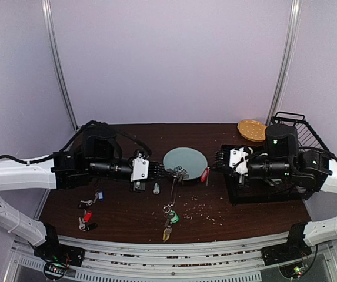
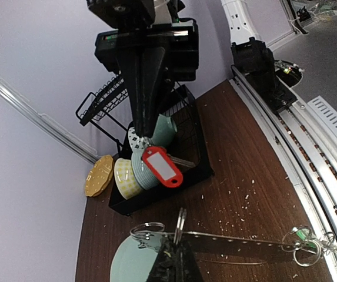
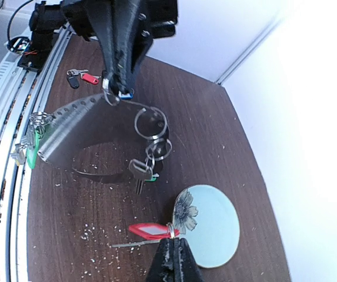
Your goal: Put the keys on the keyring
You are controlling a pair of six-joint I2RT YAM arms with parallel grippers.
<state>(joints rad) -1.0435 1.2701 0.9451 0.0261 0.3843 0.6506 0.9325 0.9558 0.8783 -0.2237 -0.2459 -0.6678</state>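
Note:
My left gripper [image 1: 177, 173] is shut on the keyring [image 1: 173, 194], a thin grey loop that hangs from it in the air above the table in front of the pale green plate [image 1: 184, 158]. Keys with green and yellow tags [image 1: 169, 222] are bunched at the loop's low end. In the left wrist view my fingertips [image 2: 177, 252] pinch the loop [image 2: 244, 242]. My right gripper [image 1: 209, 166] is shut on the split ring of a red-tagged key [image 1: 204, 174], just right of the plate; it also shows in the right wrist view [image 3: 147, 230]. Another key [image 3: 140, 171] hangs from the loop [image 3: 74, 126].
Loose keys with blue [image 1: 100, 195] and red [image 1: 87, 216] tags lie front left. A tiny pale thing shows under the left gripper. A black dish rack [image 1: 300, 132] with cups [image 2: 127, 176] is on the right, with a yellow plate [image 1: 251, 129] behind. Crumbs are scattered on the table.

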